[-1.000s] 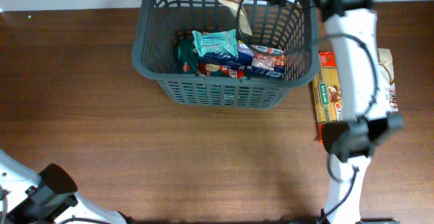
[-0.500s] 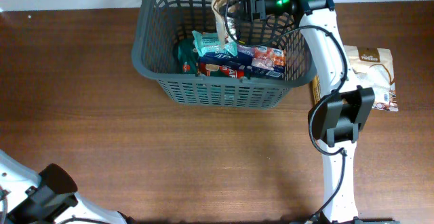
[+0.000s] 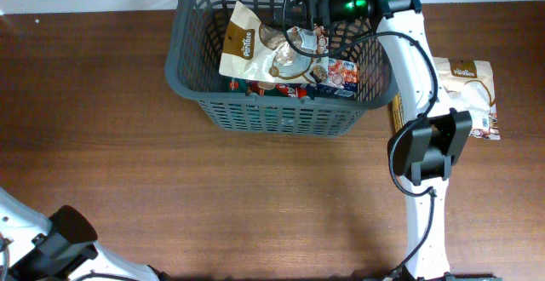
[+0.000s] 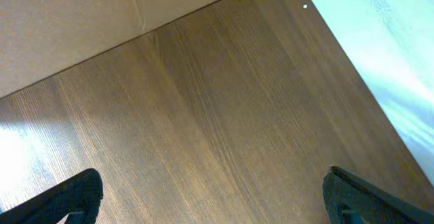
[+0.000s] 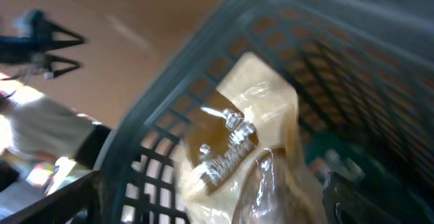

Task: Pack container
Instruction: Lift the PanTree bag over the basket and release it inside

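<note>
Now your right gripper (image 3: 317, 7) hangs over the container (image 3: 182, 60) with its fingers spread apart, and the beige packet (image 3: 255, 49) lies just below them, on the other packets (image 3: 328, 72). Rise straight up, so no finger catches the bag. Your left gripper (image 4: 210, 190) is spread too, with only table (image 4: 203, 102) under its fingers.

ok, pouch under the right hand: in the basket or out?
In. The pouch lies on other packets inside the container walls; right wrist view shows lattice around it.
</note>
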Motion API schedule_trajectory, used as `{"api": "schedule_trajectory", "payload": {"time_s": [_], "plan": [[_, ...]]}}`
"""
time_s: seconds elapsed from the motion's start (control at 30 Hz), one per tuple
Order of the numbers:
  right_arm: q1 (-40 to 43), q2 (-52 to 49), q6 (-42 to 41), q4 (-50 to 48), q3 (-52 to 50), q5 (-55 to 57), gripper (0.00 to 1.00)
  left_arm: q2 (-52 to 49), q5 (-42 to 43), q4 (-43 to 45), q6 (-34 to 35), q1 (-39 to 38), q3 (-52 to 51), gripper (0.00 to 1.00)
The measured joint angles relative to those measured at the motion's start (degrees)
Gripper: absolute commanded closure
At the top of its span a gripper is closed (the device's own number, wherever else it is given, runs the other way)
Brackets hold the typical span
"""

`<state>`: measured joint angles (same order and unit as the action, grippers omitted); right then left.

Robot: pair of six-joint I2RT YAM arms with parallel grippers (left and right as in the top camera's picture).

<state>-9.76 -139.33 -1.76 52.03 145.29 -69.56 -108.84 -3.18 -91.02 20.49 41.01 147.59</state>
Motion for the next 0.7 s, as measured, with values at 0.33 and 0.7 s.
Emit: {"api": "schedule_trajectory", "payload": {"time_s": [0.33, 0.7], "plan": [[0.9, 13.9, 7.8, 21.5, 1.5, 32.4, 0.01, 0.0, 0.2, 0.4, 0.0, 0.0, 0.0, 0.01], [14.7, 42.3, 8.2, 30.6, 8.8, 74.8, 0.01, 0.0, 0.2, 0.4, 0.0, 0.0, 0.0, 0.01]]}}
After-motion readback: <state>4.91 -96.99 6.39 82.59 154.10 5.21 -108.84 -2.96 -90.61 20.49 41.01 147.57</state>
